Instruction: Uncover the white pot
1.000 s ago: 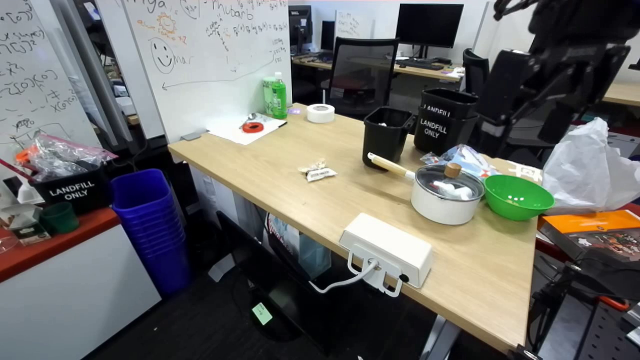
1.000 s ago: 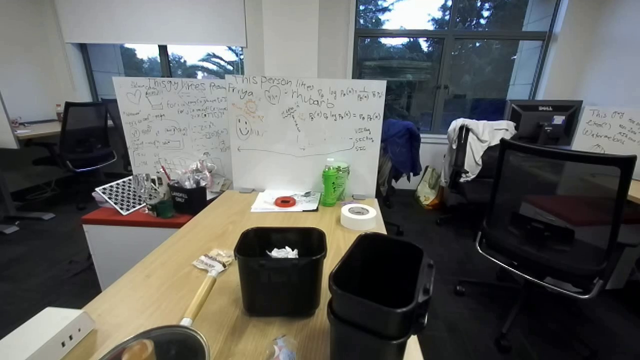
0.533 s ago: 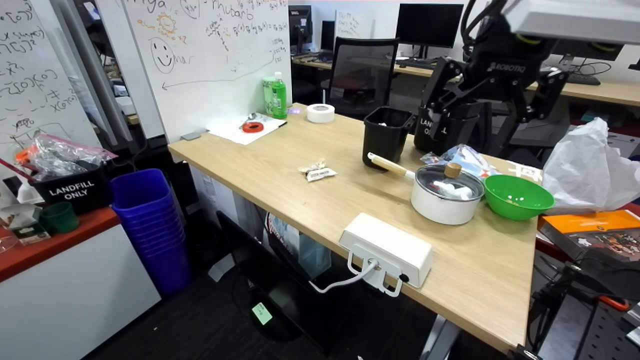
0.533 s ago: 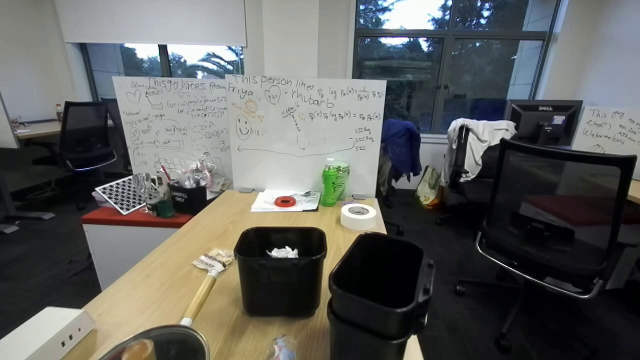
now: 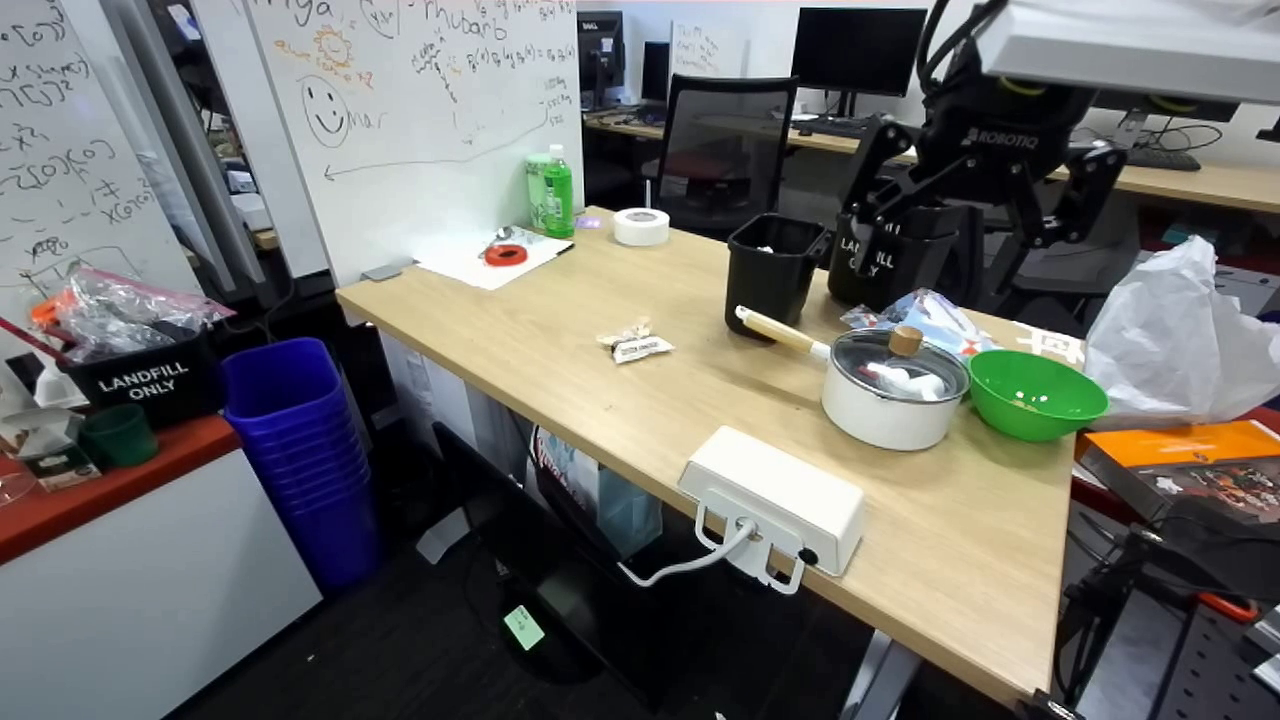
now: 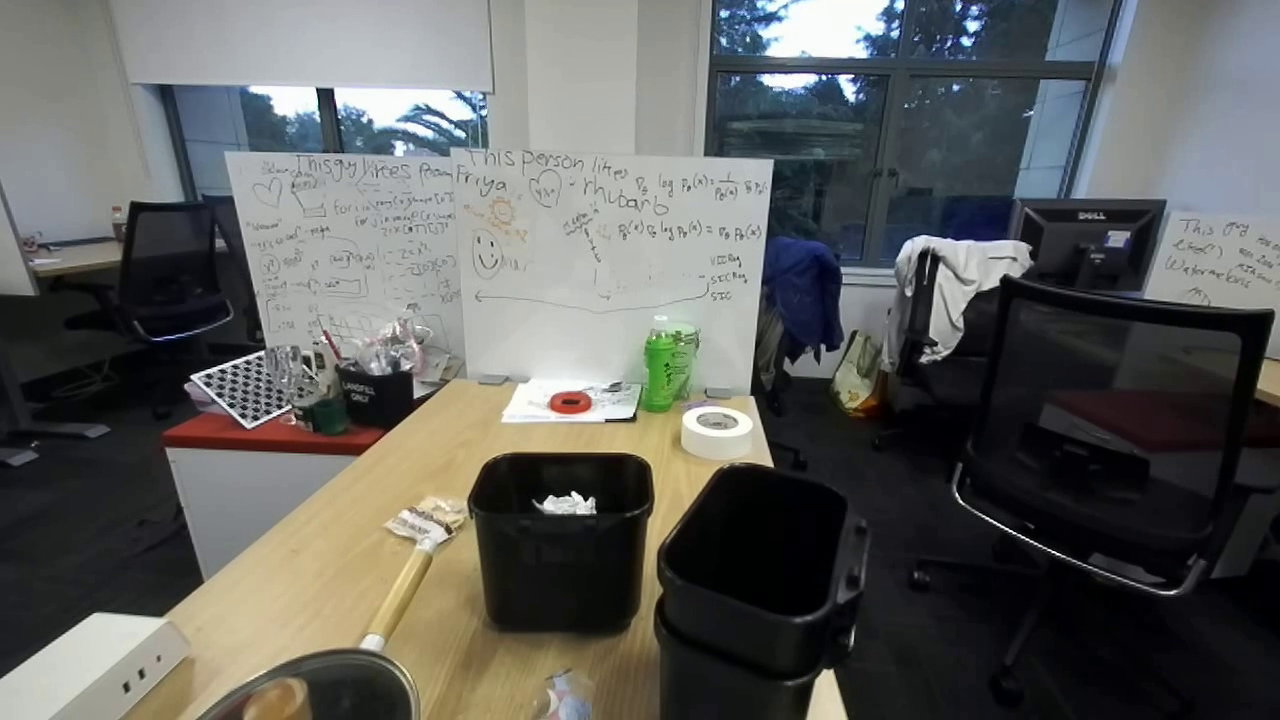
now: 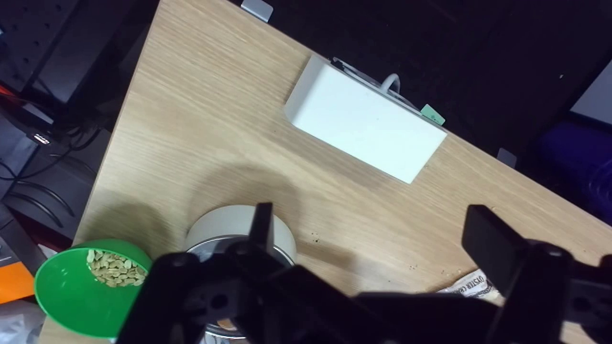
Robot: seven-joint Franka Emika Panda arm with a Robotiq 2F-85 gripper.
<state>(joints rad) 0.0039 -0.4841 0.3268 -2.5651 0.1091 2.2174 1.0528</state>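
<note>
Room btwn pot [image 5: 885, 418] & wht box [image 5: 778, 478]; bowl [image 5: 1055, 392] crowds pot.

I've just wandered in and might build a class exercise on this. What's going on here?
A robot arm has its gripper open over the table, with nothing between the fingers. Its job is to uncover the white pot, which stands beside the green bowl. The glass lid with its wooden knob is still on.

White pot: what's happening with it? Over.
Gripper open, holding nothing. White pot, lid on. Green bowl close beside it. Wooden knob looks unobstructed.
</note>
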